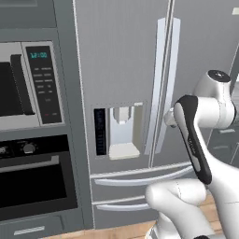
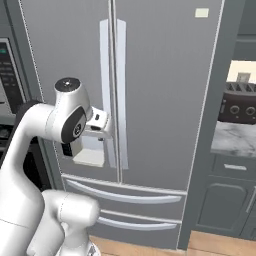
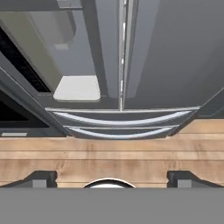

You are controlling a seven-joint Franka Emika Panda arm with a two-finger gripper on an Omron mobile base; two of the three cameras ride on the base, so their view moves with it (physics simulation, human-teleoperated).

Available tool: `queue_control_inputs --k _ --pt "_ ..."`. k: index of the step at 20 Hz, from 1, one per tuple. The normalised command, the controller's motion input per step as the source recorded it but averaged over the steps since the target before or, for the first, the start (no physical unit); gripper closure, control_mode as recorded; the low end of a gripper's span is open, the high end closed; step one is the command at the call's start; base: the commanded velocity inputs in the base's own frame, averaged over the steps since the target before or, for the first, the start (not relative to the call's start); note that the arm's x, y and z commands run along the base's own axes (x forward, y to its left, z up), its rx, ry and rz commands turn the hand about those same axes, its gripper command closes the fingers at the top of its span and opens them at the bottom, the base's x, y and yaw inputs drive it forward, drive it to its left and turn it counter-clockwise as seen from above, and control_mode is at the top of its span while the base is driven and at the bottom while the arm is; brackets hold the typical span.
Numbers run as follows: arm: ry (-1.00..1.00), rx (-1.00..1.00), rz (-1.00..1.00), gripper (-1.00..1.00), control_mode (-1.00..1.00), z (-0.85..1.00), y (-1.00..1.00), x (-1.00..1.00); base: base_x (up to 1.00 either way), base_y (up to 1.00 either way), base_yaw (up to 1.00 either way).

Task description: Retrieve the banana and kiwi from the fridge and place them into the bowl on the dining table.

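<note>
Because both doors of the fridge are shut, the banana and kiwi must be inside, hidden, and the arm has to open a door first. In the hand view the pincer hangs released, its two fingertips spread wide over the wooden floor, grasping nothing. Ahead of it to the left is the water dispenser, then the door seam with its two long handles, and below them the two drawers. It probably hangs free to reach for a handle.
</note>
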Motion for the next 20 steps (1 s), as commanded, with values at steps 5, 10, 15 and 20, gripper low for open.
queue_control_inputs --k 5,10,15,20 --pt "0.0 0.0 0.0 -1.0 1.0 0.0 0.0 0.0 -0.66 -0.03 0.0" --pt "-0.04 0.0 0.0 -1.0 -1.0 0.0 0.0 -0.07 -0.38 0.0 0.0" --pt "-0.41 -0.06 0.0 -1.0 -1.0 0.01 0.0 -0.02 0.0 0.0 0.0" --pt "-0.4 -0.1 0.04 -1.0 -1.0 0.16 0.07 0.23 0.0 0.0 0.0"
